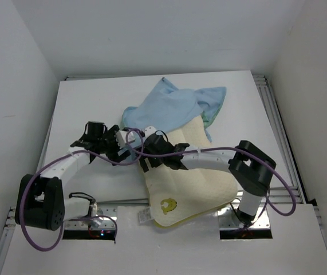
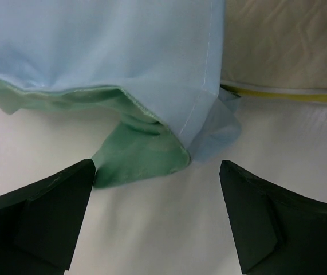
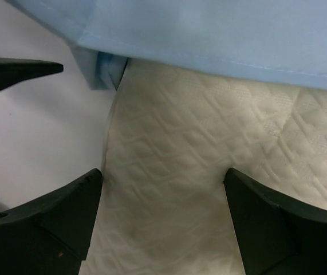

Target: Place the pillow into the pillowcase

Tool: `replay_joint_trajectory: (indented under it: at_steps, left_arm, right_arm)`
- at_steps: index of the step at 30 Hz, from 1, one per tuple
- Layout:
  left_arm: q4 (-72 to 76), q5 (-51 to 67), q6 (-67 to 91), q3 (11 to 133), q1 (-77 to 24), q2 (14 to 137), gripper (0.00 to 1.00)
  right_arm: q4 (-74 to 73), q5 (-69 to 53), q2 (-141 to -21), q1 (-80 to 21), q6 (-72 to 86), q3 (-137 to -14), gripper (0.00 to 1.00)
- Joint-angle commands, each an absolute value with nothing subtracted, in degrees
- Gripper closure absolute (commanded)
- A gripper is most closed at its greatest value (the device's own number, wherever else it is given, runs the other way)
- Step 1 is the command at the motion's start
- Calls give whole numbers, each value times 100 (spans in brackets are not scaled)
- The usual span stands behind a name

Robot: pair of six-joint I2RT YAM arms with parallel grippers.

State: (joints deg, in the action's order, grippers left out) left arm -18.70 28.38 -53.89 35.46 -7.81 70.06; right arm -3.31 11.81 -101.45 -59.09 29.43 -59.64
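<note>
The far end of the pillow [image 1: 192,177] is hidden under the crumpled pillowcase [image 1: 172,106] at 12 o'clock, blue face up with green at the hem. The pillow is cream and quilted. The table [image 1: 83,103] lies bare at 9 o'clock. The left gripper [image 2: 157,195] is spread before the green fold, and the right gripper [image 3: 163,183] is spread over the pillow's edge.

White table [image 1: 83,106], metal rails [image 1: 272,114] along its 3 o'clock edge; plain white walls [image 1: 152,34] at 9, 12 and 3 o'clock.
</note>
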Motion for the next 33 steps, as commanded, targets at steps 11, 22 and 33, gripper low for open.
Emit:
replay_joint_trajectory:
  at_steps: [11, 22, 33]
  left_arm:
    - [36, 3841, -5106, 3041, -817, 7348, 100]
    - [-3152, 3831, -5581, 4446, -817, 7119, 100]
    - [-5235, 5331, -6626, 5220, -1169, 6821, 100]
  right_arm:
    - [482, 960, -10609, -5327, 4218, -5775, 100]
    - [2592, 44, -9115, -4404, 4377, -6082, 100]
    - [2989, 1017, -9465, -4351, 4720, -6582, 100]
